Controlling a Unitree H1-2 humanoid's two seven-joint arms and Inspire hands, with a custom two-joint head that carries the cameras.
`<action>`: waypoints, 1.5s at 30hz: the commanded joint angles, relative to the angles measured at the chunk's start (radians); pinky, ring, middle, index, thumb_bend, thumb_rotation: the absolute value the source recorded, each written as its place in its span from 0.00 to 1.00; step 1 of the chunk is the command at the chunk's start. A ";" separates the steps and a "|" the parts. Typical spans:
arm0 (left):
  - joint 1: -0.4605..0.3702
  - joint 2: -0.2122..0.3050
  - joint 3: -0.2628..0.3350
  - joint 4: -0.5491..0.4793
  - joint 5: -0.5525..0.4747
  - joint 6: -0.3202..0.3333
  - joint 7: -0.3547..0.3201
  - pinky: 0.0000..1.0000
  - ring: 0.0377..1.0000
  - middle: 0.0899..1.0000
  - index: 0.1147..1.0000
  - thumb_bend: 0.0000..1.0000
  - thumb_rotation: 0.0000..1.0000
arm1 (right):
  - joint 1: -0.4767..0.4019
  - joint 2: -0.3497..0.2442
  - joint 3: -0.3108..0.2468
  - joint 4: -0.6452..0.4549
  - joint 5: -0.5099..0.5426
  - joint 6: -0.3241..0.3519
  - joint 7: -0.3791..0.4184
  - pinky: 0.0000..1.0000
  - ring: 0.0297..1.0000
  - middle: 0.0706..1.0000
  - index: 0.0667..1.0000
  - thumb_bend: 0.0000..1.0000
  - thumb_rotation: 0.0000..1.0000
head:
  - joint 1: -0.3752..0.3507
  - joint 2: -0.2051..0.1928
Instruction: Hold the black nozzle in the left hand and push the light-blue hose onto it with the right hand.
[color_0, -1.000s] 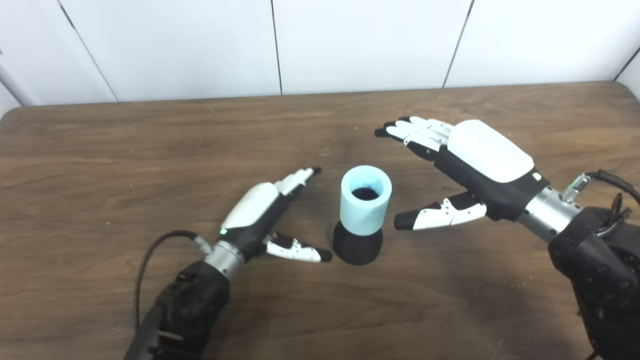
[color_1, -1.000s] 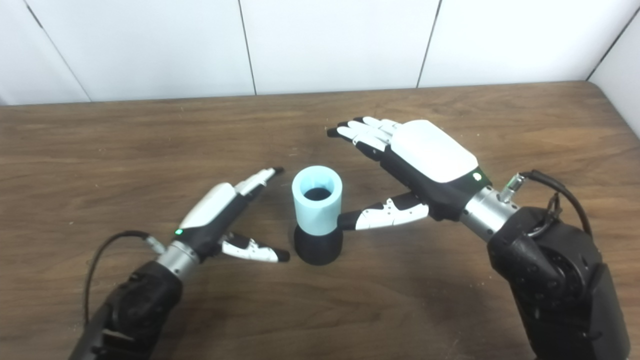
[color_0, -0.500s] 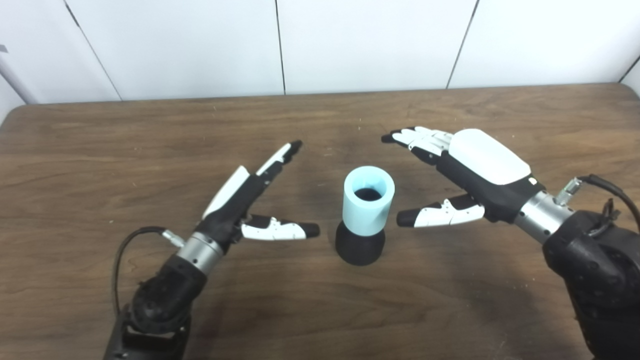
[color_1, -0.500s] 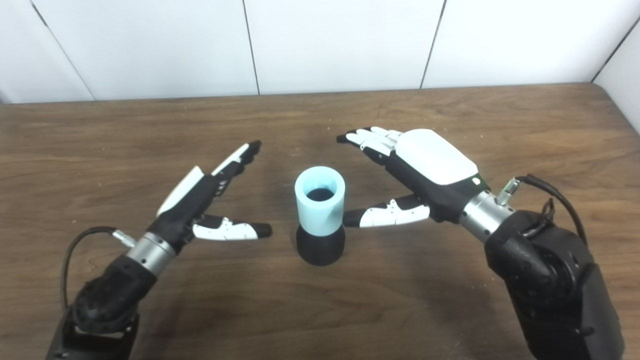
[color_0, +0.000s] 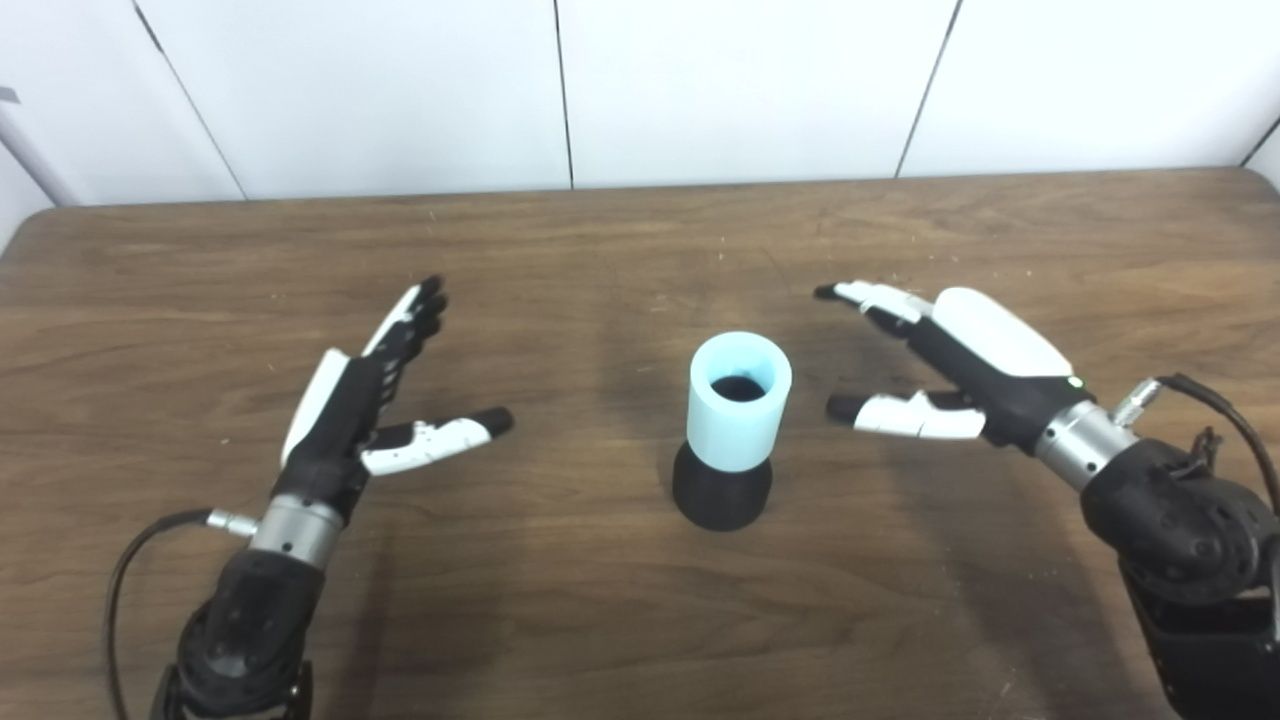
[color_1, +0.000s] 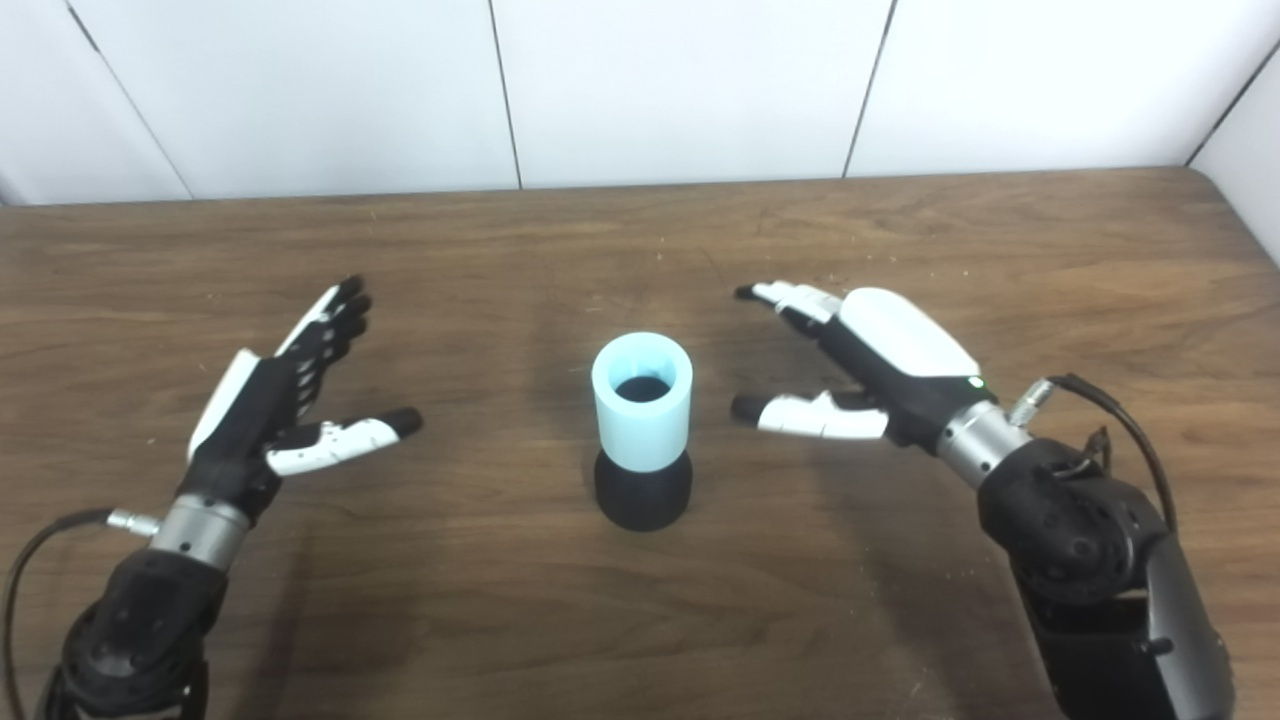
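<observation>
Left eye view shows a brown wooden table (color_0: 620, 620) in front of a white panelled wall (color_0: 740, 90). In the middle of the table the light-blue hose (color_0: 738, 402) stands upright, seated on top of the black nozzle (color_0: 721, 492). The left hand (color_0: 350, 405) is well apart from them on the left, its fingers (color_0: 410, 315) stretched out and the thumb spread, holding nothing. The right hand (color_0: 975, 365) is nearer, on the right, also with fingers released and touching nothing.
</observation>
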 joint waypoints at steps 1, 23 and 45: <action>-0.008 -0.009 0.003 -0.019 0.005 -0.028 0.035 0.92 0.92 0.93 0.90 0.70 0.49 | -0.006 0.039 -0.029 -0.006 0.084 0.047 -0.041 0.85 0.93 0.93 0.93 0.46 0.99 | 0.001 0.001; 0.177 -0.095 0.010 0.076 -0.099 -0.214 0.143 0.90 0.93 0.94 0.92 0.60 0.67 | 0.184 0.270 -0.102 0.077 0.389 -0.069 -0.329 0.90 0.94 0.93 0.90 0.39 0.93 | 0.002 0.010; 0.186 -0.091 -0.004 0.204 -0.111 -0.388 0.209 0.95 0.94 0.94 0.92 0.49 0.85 | 0.239 0.271 -0.065 0.260 0.427 -0.361 -0.434 0.89 0.92 0.92 0.90 0.46 0.98 | 0.029 -0.122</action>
